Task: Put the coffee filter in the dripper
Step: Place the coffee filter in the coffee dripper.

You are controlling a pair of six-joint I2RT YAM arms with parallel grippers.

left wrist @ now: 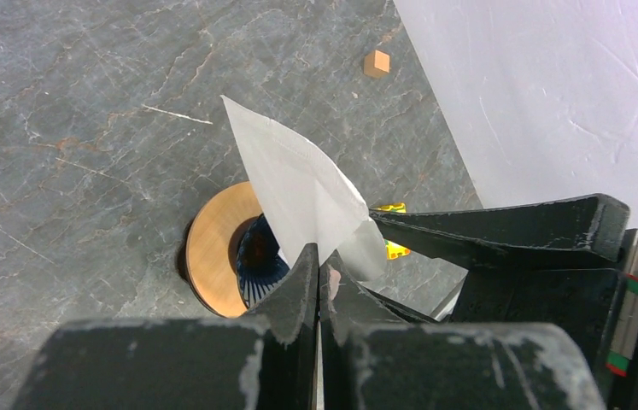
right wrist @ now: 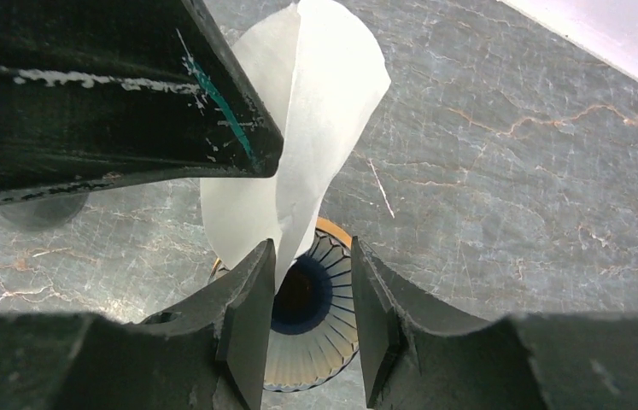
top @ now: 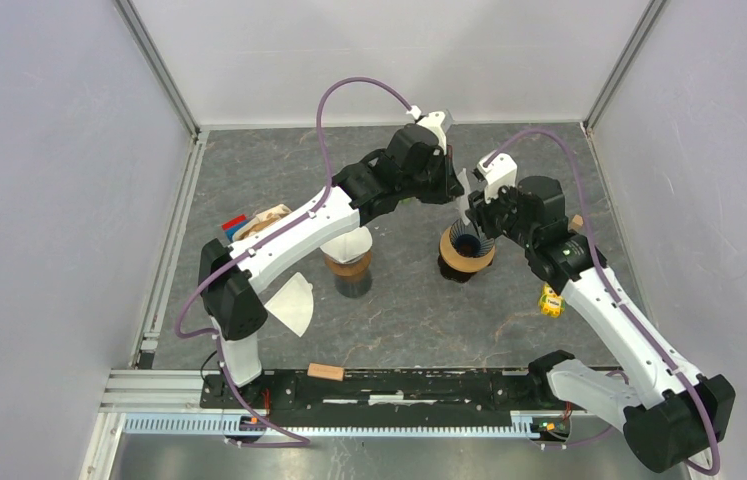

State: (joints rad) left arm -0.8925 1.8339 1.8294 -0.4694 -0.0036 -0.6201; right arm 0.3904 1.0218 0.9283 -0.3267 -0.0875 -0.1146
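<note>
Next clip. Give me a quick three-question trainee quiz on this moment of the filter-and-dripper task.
1. True or false: the coffee filter already sits inside the dripper.
2. The right claw is: A) shut on the filter, B) open above the dripper, C) shut on the dripper's rim.
3. Which claw pinches the filter?

Key
1. False. The filter is held in the air above the dripper.
2. B. Its jaws stand apart, and the dripper's ribbed inside shows between them.
3. The left claw, shut on the filter's edge.
</note>
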